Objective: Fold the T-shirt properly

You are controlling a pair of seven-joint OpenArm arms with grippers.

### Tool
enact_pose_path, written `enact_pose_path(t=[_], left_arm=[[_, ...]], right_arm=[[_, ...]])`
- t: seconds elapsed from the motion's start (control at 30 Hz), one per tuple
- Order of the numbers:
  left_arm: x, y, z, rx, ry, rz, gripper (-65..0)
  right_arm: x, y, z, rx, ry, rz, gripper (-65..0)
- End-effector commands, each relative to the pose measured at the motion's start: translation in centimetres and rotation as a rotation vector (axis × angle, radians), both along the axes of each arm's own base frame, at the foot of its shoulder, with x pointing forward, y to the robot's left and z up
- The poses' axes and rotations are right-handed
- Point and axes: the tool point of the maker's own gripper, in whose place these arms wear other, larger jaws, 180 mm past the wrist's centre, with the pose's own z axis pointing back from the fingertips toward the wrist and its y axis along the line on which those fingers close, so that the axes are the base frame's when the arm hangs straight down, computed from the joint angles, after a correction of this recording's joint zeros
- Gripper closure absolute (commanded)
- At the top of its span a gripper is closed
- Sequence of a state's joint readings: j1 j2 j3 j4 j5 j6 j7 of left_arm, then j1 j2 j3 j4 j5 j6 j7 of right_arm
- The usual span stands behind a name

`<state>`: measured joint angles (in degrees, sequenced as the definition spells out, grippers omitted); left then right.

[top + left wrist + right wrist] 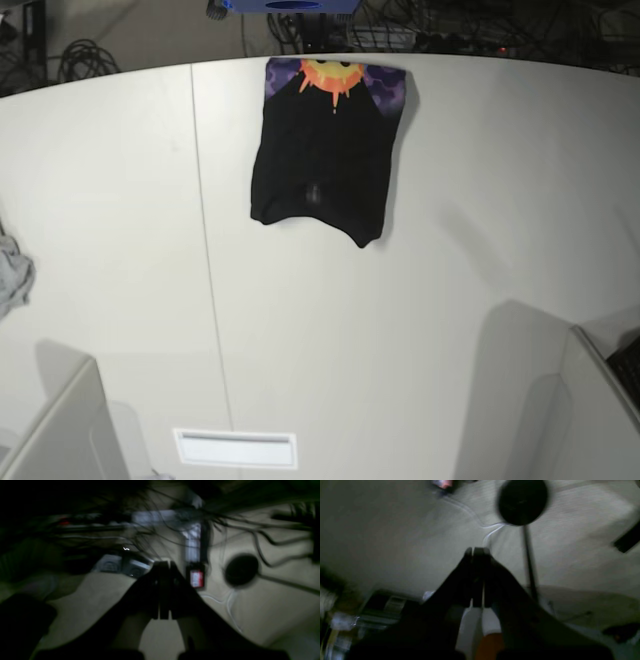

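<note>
T-shirt (328,150) folded on table (450,250), sun print at far edge. Left gripper (163,566) and right gripper (477,551) both clenched, holding nothing.

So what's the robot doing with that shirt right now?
Nothing is touching it at this moment. The black fabric T-shirt lies folded into a rough rectangle at the far edge of the white table, with an orange sun print showing at its top. The left gripper and right gripper are both shut, holding nothing. A small light-grey cloth sits at the table's left edge.
</note>
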<state>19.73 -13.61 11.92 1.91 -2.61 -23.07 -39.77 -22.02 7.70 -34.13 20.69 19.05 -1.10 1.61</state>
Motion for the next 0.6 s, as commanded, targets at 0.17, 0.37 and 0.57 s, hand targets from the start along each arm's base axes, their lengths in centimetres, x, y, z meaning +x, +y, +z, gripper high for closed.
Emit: enact_pose_path(t=[0.17, 0.37, 0.57], left_arm=[[1.1, -2.5, -2.3, -0.031, 0.192, -0.236, 0.0], [1.6, -4.8, -2.5, -0.068, 0.178, -0.259, 0.0], [1.7, -6.0, -2.6, -0.086, 0.172, -0.248, 0.0]], right_arm=[[1.7, 0.0, -0.6, 0.007, -0.186, -0.01, 0.0], [2.7, 0.6, -0.8, 0.019, -0.198, -0.019, 0.0], [3.9, -0.1, -0.9, 0.019, -0.228, -0.01, 0.0]])
